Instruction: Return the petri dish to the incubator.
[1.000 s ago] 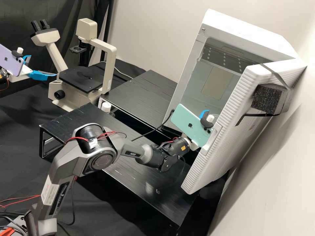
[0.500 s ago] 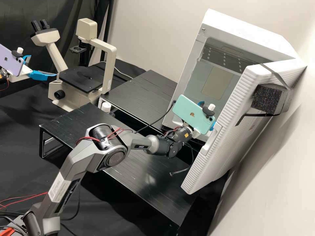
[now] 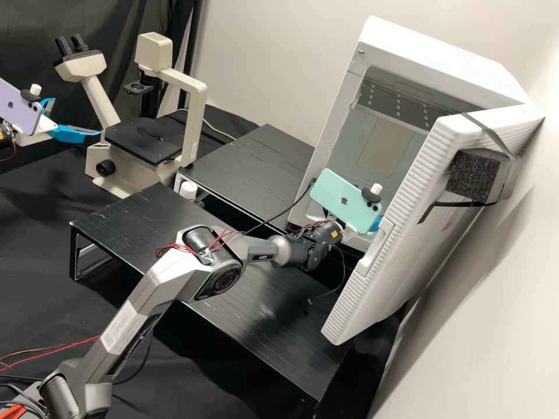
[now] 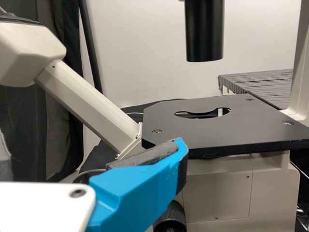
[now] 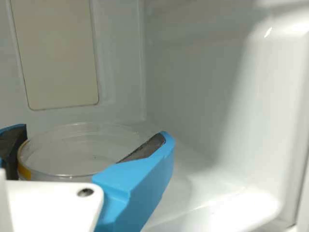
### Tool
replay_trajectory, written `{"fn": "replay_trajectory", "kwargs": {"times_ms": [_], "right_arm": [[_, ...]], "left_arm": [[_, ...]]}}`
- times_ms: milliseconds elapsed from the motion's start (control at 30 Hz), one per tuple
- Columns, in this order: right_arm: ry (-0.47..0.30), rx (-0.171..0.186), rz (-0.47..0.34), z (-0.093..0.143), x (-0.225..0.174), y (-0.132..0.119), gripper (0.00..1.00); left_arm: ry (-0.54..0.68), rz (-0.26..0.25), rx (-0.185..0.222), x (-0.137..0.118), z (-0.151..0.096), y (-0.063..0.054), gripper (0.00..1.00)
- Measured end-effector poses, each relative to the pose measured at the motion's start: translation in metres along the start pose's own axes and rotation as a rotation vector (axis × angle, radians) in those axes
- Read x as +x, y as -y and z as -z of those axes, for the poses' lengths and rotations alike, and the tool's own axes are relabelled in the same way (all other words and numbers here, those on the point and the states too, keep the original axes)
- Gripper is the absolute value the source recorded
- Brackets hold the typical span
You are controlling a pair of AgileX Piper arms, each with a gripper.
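In the high view my right gripper (image 3: 377,223), largely behind the green phone, is at the opening of the white incubator (image 3: 431,52). The right wrist view has the clear petri dish (image 5: 72,162) between the two blue fingers of the right gripper (image 5: 94,133), their dark pads at its opposite sides, shut on it. A yellow mark shows on the dish's rim, and the incubator's pale inner wall (image 5: 193,72) stands around it. My left gripper (image 3: 77,119) is open by the microscope in the high view; the left wrist view has one finger of the left gripper (image 4: 140,186) before the microscope stage.
The incubator's door (image 3: 407,192) stands ajar, its handle close to the right gripper. Two black racks (image 3: 134,215) stand left of the incubator, the right arm passing over the nearer one. The microscope (image 3: 142,139) is at the back left, its black stage (image 4: 231,130) level.
The right arm has extended away from its base; its gripper came down and shifted slightly rightward toward the incubator's interior, and the phone on it tilted. The left arm has kept still.
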Motion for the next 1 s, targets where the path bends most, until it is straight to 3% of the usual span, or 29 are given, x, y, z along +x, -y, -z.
{"fn": "replay_trajectory", "kwargs": {"times_ms": [300,667,700,1000], "right_arm": [[0.011,-0.003,0.022,0.0,0.014,0.009,0.0],[0.026,0.046,0.036,-0.008,0.023,0.015,0.0],[0.03,0.044,0.039,-0.008,0.023,0.015,1.0],[0.042,0.035,0.044,-0.008,0.023,0.02,1.0]], "left_arm": [[0.0,0.0,0.0,0.0,0.0,0.0,1.0],[0.0,0.0,0.0,0.0,0.0,0.0,1.0],[0.0,0.0,0.0,0.0,0.0,0.0,1.0],[0.0,0.0,0.0,0.0,0.0,0.0,1.0]]}}
